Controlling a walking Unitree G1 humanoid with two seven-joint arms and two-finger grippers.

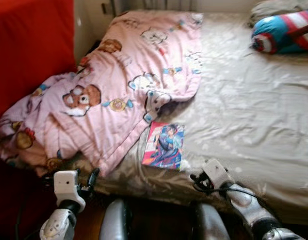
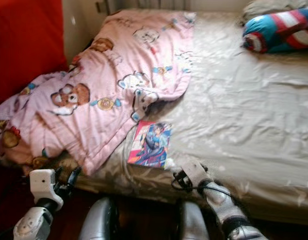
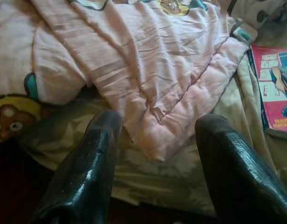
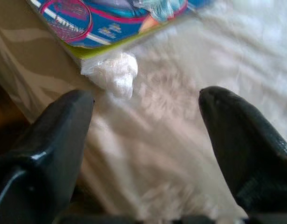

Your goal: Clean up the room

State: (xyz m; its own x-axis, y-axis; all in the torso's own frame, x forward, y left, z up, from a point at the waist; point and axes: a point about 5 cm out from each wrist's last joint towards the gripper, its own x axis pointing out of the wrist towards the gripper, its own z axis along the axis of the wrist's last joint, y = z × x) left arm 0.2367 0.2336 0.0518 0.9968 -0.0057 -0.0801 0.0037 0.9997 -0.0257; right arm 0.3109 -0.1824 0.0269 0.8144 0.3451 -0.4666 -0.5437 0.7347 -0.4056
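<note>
The right gripper [image 4: 146, 107] is hovering spread and empty, the crumpled white wrapper [image 4: 114, 74] lying just ahead beside the comic book [image 1: 164, 146]. Its 2 fingers are open above the sheet [image 1: 244, 110].

bed [image 1: 254, 115]: beige patterned sheet, fills most of view | red panel [image 1: 29, 45]: left of bed | wall [image 1: 91, 20]: pale strip behind | floor [image 1: 159, 220]: dark wood | light: soft daylight

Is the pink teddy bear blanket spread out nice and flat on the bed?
No. The pink blanket is rumpled, bunched on the bed's left side, one end sagging off the edge.
</note>
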